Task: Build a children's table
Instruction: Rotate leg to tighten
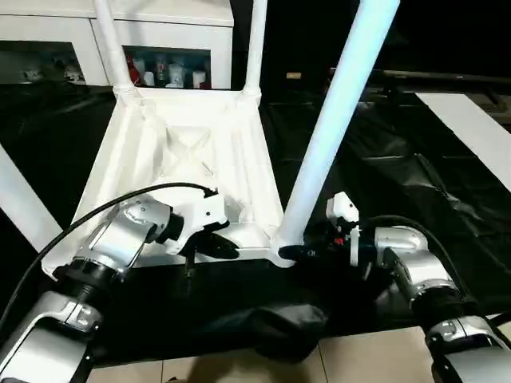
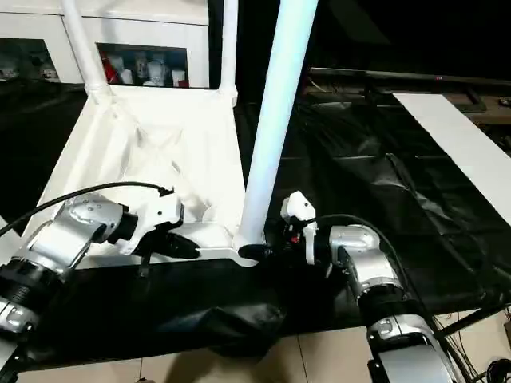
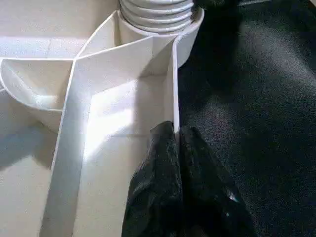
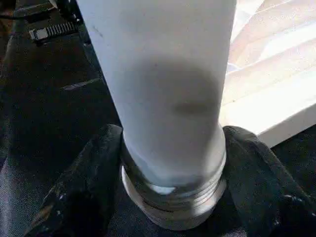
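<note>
The children's table top (image 1: 184, 152) lies upside down on black cloth, ribbed underside up. Two legs (image 1: 112, 44) (image 1: 255, 44) stand in its far corner sockets, and another leg (image 1: 20, 199) slants at the near left. A fourth leg (image 1: 331, 120) stands in the near right corner socket (image 1: 279, 254), its threaded end (image 4: 173, 197) partly showing. My right gripper (image 1: 299, 251) is shut on this leg just above the socket, one black finger (image 4: 94, 163) on each side. At the near edge, my left gripper (image 3: 175, 136) is shut on the thin rim (image 3: 174, 84), close to that same corner.
A white cabinet (image 1: 160, 24) with small items on a shelf stands behind the table. A flat white board (image 1: 471, 128) lies on the black cloth at the far right. The cloth bunches up (image 1: 271, 327) at its front edge, with tiled floor (image 1: 239, 371) below.
</note>
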`<state>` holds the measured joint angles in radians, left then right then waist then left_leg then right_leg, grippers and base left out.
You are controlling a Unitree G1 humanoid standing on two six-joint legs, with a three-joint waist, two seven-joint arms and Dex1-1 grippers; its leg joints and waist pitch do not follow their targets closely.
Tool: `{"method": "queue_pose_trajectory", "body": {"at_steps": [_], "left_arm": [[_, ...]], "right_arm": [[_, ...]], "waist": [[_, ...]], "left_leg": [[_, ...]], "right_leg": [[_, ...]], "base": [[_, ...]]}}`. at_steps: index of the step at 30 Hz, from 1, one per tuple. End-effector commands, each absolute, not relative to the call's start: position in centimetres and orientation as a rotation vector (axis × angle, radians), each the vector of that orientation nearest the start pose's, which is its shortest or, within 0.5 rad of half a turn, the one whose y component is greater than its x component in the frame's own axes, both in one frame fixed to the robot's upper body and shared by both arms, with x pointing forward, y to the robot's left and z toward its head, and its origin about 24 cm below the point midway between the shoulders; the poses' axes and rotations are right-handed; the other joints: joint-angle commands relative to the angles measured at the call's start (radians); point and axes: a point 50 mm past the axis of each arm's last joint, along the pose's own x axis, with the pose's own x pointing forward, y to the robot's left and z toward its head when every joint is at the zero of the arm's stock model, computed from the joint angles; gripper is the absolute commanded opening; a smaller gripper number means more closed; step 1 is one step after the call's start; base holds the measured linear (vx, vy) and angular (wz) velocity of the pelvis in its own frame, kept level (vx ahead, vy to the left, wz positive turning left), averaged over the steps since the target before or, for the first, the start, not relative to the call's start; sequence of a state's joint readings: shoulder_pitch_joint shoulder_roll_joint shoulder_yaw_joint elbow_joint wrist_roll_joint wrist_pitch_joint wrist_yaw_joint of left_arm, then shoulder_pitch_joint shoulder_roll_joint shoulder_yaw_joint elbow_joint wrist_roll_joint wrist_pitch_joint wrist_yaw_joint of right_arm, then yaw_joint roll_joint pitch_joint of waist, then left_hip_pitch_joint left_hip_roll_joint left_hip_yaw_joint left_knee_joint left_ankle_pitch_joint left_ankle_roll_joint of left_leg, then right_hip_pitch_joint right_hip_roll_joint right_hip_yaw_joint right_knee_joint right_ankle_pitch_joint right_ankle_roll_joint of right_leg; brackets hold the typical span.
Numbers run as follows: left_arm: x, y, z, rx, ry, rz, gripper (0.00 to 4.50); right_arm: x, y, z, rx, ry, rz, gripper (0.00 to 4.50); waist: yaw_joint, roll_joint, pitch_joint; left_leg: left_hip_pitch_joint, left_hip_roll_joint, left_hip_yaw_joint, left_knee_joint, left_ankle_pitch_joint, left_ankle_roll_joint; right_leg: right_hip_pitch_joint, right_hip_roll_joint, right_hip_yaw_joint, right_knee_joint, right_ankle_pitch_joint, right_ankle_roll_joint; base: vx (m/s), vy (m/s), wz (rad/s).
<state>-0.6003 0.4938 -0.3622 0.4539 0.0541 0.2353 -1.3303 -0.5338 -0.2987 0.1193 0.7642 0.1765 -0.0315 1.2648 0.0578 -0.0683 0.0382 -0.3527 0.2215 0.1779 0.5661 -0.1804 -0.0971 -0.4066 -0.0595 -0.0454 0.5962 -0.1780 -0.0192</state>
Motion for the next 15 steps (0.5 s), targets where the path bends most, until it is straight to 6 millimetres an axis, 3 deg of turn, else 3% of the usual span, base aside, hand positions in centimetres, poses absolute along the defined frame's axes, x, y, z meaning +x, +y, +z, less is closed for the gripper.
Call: {"method": "queue_pose_trajectory", "body": {"at_steps": [1,4,5,6,7,8,11,12,15], "left_arm": [[29.5,14.9,4.4,0.512,0.735,-1.484,0.00],[30.4,14.6,3.9,0.513,0.716,-1.369,0.00],[31.1,14.2,3.7,0.523,0.680,-1.291,0.00],[31.2,14.1,3.7,0.525,0.672,-1.276,0.00],[31.2,14.1,3.7,0.525,0.672,-1.276,0.00],[32.4,13.2,3.5,0.509,0.631,-1.145,0.00],[32.9,12.4,3.3,0.497,0.632,-1.080,0.00],[33.7,11.4,3.2,0.467,0.639,-0.977,0.00],[34.2,10.5,3.1,0.453,0.646,-0.917,0.00]], "right_arm": [[30.8,-15.4,3.4,-0.037,0.297,1.259,2.72],[32.0,-15.3,2.5,-0.070,0.295,1.043,2.70],[32.5,-15.3,2.2,-0.044,0.302,0.940,2.70],[32.6,-15.2,2.1,-0.037,0.304,0.921,2.69],[32.6,-15.2,2.1,-0.037,0.304,0.921,2.69],[33.2,-14.7,1.7,0.011,0.302,0.775,2.69],[33.7,-14.0,1.5,0.052,0.310,0.670,2.69],[34.3,-13.0,1.2,0.099,0.331,0.532,2.69],[34.6,-11.5,1.0,0.108,0.351,0.468,2.69]], "waist": [[-0.004,0.008,-0.055],[-0.008,0.009,-0.053],[-0.016,0.007,-0.045],[-0.016,0.007,-0.045],[-0.018,0.008,-0.042],[-0.024,0.004,-0.043],[-0.028,0.005,-0.046],[-0.033,0.009,-0.045],[-0.033,0.011,-0.048]], "left_leg": [[0.006,0.013,0.009,-0.054,-0.165,0.043],[0.006,0.013,0.009,-0.055,-0.173,0.036],[0.008,0.009,0.007,-0.059,-0.235,0.013],[0.008,0.009,0.007,-0.059,-0.235,0.013],[0.009,0.008,0.005,-0.061,-0.260,0.001],[0.012,0.007,-0.001,-0.057,-0.298,-0.018],[0.010,0.006,-0.004,-0.059,-0.299,-0.016],[0.010,0.005,-0.002,-0.060,-0.304,-0.016],[0.011,0.004,-0.006,-0.059,-0.318,-0.023]], "right_leg": [[0.052,-0.061,0.036,-0.053,-0.138,-0.231],[0.049,-0.062,0.036,-0.055,-0.152,-0.227],[0.044,-0.062,0.035,-0.070,-0.270,-0.206],[0.044,-0.062,0.035,-0.070,-0.270,-0.206],[0.041,-0.063,0.034,-0.075,-0.331,-0.191],[0.038,-0.065,0.034,-0.082,-0.437,-0.151],[0.038,-0.063,0.034,-0.085,-0.442,-0.135],[0.032,-0.059,0.035,-0.085,-0.425,-0.139],[0.033,-0.061,0.031,-0.085,-0.431,-0.131]], "base": [[0.000,0.000,0.00],[0.000,0.000,0.00],[0.000,0.000,0.00],[0.000,0.000,0.00],[-0.061,-0.001,-0.01],[-0.061,-0.001,-0.01],[0.000,0.000,0.00],[0.000,0.000,0.00],[0.000,0.000,0.00]]}}
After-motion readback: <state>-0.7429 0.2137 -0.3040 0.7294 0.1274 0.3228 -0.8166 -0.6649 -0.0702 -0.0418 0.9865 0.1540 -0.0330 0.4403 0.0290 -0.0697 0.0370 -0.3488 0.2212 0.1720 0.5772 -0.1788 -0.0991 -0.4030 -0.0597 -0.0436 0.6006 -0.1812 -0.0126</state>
